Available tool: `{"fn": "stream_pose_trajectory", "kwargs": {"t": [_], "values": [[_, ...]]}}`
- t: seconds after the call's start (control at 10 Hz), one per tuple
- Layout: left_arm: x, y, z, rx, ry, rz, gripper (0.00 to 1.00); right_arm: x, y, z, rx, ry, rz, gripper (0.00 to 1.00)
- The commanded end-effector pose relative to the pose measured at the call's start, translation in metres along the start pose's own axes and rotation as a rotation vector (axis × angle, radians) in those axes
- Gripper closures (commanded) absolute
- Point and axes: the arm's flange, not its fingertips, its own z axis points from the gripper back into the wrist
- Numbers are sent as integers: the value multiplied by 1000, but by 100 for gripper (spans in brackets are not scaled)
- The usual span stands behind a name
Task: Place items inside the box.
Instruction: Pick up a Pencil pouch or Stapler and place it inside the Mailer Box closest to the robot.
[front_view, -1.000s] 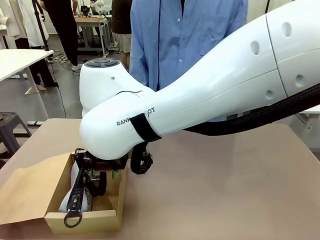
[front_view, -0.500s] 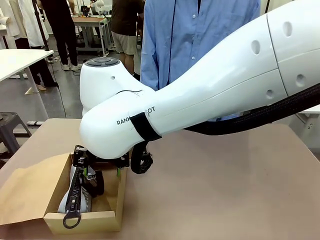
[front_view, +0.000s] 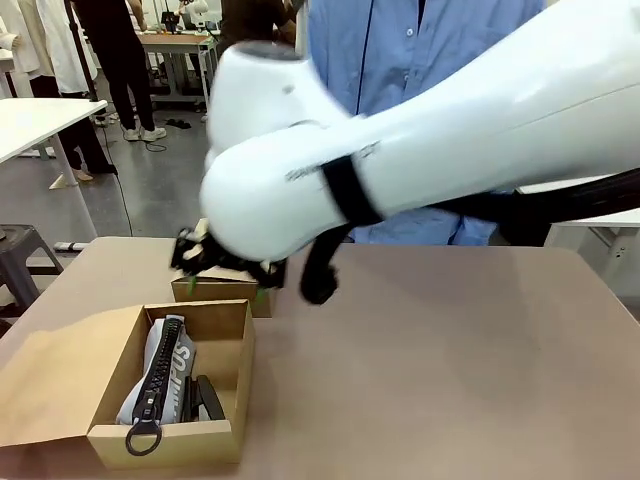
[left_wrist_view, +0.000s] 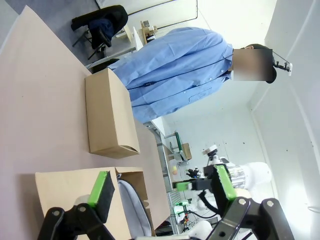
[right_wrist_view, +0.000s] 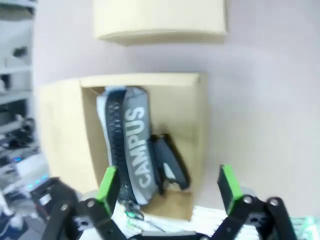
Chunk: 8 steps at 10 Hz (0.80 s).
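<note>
While boxed, pouch (right_wrist_view: 134, 137) below right hand (right_wrist_view: 168, 185).

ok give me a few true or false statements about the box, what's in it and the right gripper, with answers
1. The grey pencil pouch lies inside the open box. True.
2. A black stapler lies beside the pouch in that box. True.
3. The right gripper is shut on the stapler. False: its jaws stand open and empty above the box.
4. The closed cardboard box sits inside the open box. False: it stands on the table beyond it.
</note>
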Motion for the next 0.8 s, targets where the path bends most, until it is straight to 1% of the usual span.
{"fn": "stream_pose_trajectory", "kwargs": {"t": [0.0,0.2,0.3,0.4,0.5,0.7], "values": [[0,-1,-2,-19,-12,-21,0,1,-104,59,63,58,1,0],[0,-1,-2,-19,-12,-21,0,6,-189,92,184,109,-39,0],[0,-1,-2,-19,-12,-21,0,1,-227,104,259,134,-21,0],[0,-1,-2,-19,-12,-21,0,-9,-272,117,317,137,-4,0],[0,-1,-2,-19,-12,-21,0,-21,-317,131,446,158,73,0],[0,-1,-2,-19,-12,-21,0,-35,-414,149,611,181,-52,0]]}}
